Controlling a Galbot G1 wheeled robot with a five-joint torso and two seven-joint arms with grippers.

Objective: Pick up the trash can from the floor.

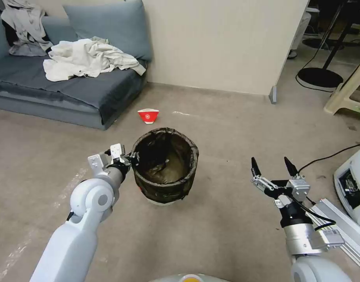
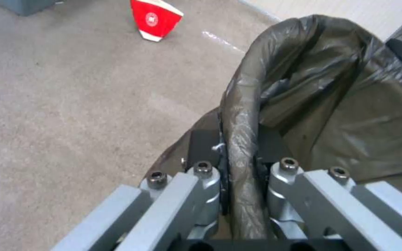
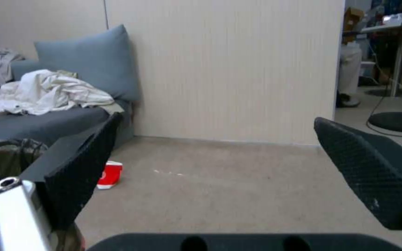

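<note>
Floor point(image 1: 235, 235) of plain beige-grey carries the small round white trash can point(image 1: 165, 166) lined with a dark plastic bag, its white base seemingly down, so the lift looks undone. The left hand point(image 2: 240, 174) is clamped on the bagged rim, one finger inside and one outside. Well apart, the right hand point(image 1: 274, 166) hangs wide open, empty.
</note>
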